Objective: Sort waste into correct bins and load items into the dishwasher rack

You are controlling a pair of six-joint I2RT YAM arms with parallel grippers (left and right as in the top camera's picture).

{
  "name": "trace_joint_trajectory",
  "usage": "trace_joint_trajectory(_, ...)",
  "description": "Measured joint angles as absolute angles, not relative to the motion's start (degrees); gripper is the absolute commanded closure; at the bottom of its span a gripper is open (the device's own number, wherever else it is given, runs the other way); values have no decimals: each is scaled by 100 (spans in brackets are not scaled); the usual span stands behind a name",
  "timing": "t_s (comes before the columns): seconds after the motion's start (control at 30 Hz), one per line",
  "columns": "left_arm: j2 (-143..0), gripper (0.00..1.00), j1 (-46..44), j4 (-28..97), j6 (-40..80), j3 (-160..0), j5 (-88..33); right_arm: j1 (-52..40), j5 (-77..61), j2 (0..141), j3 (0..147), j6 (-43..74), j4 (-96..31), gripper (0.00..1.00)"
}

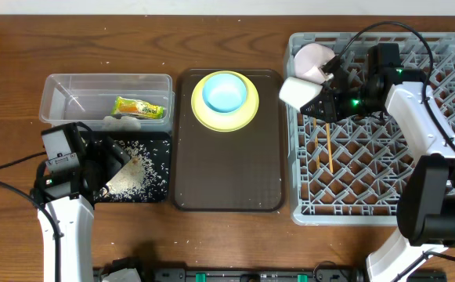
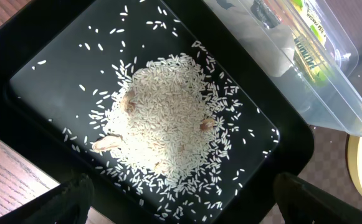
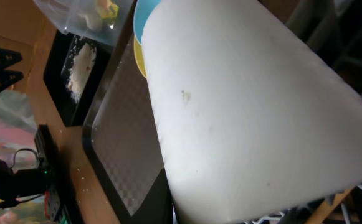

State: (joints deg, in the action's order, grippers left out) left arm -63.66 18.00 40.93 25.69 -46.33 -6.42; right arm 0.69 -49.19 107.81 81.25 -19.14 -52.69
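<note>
- Overhead view: the large square grey plastic rack point(image 1: 384, 188) stands at the right of the table point(image 1: 8, 47). A white bowl with a pinkish outside point(image 1: 313, 59) sits in its far left corner. A pair of thin wooden chopsticks point(image 1: 330, 149) lies among the pegs, partly masked by the grid.
- The right end effector point(image 1: 318, 98) is closed on the small white cup point(image 1: 297, 92) above the rack's left edge. Its fingertips are hidden.
- The light blue bowl point(image 1: 225, 92) rests in the yellow round plate point(image 1: 225, 116) on the dark brown serving tray point(image 1: 227, 172).
- The clear plastic rectangular tub point(image 1: 70, 90) holds the green-yellow-orange snack wrapper point(image 1: 139, 108). The crumpled white tissue point(image 1: 123, 121) beside the wrapper is hard to make out.
- The left end effector point(image 1: 110, 168) hangs over the shallow black rectangular tray point(image 1: 160, 141), and the arm covers the tray's left part.
- Left wrist view: the fingers point(image 2: 68, 199) stand wide apart, cut off at the bottom corners, with nothing between them. The loose white rice grains point(image 2: 162, 124) are piled in the tray, mixed with brownish bits that cannot be identified.
- Right wrist view: the cup fills about half the frame, blurred, and the grip point is hidden.
</note>
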Motion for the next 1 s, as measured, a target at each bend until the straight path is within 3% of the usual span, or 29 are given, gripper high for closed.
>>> trace_joint_trajectory(0.27, -6366, 5, 1800, 4093, 2569, -4633, -642, 69, -3820, 10881, 7937, -1900, -5605, 92)
trace_joint_trajectory(0.67, -6366, 5, 1800, 4093, 2569, -4633, -639, 56, -3509, 10908, 7942, -1865, -6051, 94)
trace_joint_trajectory(1.0, -6366, 5, 1800, 4095, 2569, -4633, -642, -1, -2897, 10318, 8042, -1282, -6003, 88)
